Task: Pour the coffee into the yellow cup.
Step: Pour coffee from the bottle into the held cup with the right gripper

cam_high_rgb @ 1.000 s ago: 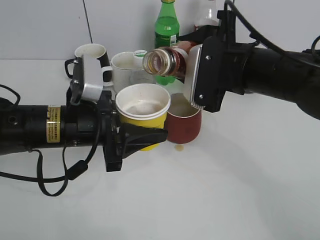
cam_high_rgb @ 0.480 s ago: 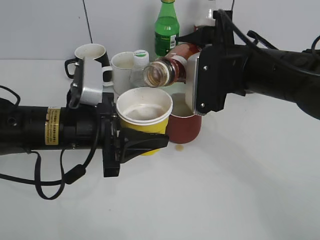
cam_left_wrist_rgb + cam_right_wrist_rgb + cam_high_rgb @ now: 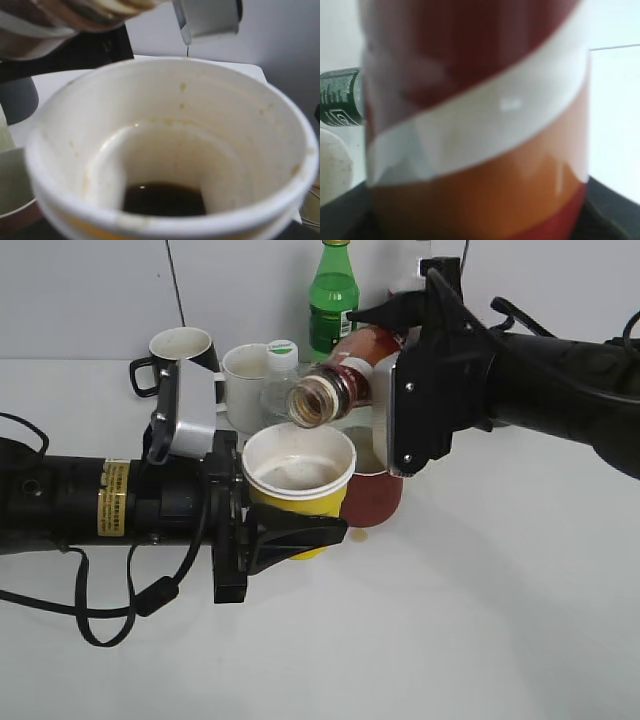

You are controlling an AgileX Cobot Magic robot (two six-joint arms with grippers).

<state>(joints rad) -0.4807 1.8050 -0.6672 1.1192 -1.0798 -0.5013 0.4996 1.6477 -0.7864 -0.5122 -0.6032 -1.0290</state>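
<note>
The cup (image 3: 298, 480) sits front and centre, raised off the tabletop (image 3: 480, 620) in the left tool (image 3: 262, 523), coffee (image 3: 164, 199) pooled in its bottom. Above its rear rim the tilted bottle (image 3: 335, 390), in the right tool (image 3: 408, 390). A mug (image 3: 368, 490) sits right behind the cup; two mugs (image 3: 245, 380) and a standing bottle (image 3: 332, 300) farther back.

Slanted front view; two close wrist views

- Left arm: extends horizontally from the 9 o'clock edge toward centre; left gripper (image 3: 292, 528) clamped around the yellow cup (image 3: 298, 480), held upright.
- Right arm: enters from 3 o'clock; right gripper (image 3: 405, 390) clamped on the Nescafe bottle (image 3: 335, 390), tipped toward 9 o'clock.
</note>
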